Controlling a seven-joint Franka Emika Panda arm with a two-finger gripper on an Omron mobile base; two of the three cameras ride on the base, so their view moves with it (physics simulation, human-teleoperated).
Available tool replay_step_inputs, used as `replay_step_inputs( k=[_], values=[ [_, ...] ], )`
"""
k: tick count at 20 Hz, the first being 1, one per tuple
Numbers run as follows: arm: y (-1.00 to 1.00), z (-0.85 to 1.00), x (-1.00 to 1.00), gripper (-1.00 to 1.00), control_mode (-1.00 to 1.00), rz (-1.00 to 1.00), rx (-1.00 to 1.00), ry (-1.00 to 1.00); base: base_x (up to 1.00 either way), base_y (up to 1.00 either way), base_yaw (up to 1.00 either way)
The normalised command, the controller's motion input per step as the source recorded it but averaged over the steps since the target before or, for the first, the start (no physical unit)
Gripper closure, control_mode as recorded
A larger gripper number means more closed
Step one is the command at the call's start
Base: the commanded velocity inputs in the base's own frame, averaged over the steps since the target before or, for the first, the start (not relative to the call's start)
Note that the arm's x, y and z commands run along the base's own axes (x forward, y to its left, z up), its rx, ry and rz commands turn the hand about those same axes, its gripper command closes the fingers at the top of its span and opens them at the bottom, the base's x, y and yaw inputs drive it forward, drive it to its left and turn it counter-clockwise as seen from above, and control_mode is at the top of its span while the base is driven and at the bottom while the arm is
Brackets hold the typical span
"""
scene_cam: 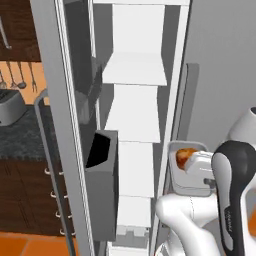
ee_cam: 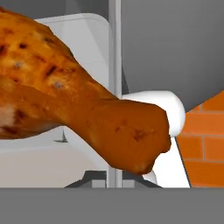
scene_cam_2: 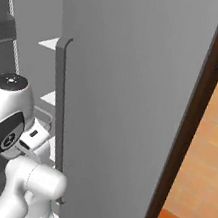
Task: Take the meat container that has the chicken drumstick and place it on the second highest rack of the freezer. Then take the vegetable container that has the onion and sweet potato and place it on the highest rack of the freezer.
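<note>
The meat container (scene_cam: 186,186), a shallow grey tray, hangs in the air at the right edge of the open freezer (scene_cam: 134,70), level with its lower white shelves. The chicken drumstick (scene_cam: 183,156) lies in it and is seen very close in the hand view as the orange-brown drumstick (ee_cam: 65,100), with the tray's pale rim (ee_cam: 87,22) behind it. My gripper (scene_cam: 197,170) is shut on the tray's near side, its fingertips on both sides of its rim. The vegetable container, onion and sweet potato are out of view.
The freezer door stands open at left, with dark grey bins (scene_cam: 102,185) and a long bar handle (scene_cam: 47,150). A closed grey door with a handle (scene_cam_2: 57,97) lies right of the opening. A toaster (scene_cam: 10,107) sits on the counter far left.
</note>
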Motion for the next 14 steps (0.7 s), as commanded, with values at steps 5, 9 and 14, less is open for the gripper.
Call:
replay_step_inputs(
  k=[5,9,14],
  values=[
    [0.0,0.0,0.0,1.0,1.0,0.0,0.0,0.0,0.36,-0.2,0.41],
    [0.0,0.0,0.0,1.0,1.0,0.0,0.0,0.0,0.58,0.0,0.22],
    [0.0,0.0,0.0,1.0,1.0,0.0,0.0,0.0,0.09,0.38,0.03]
  ],
)
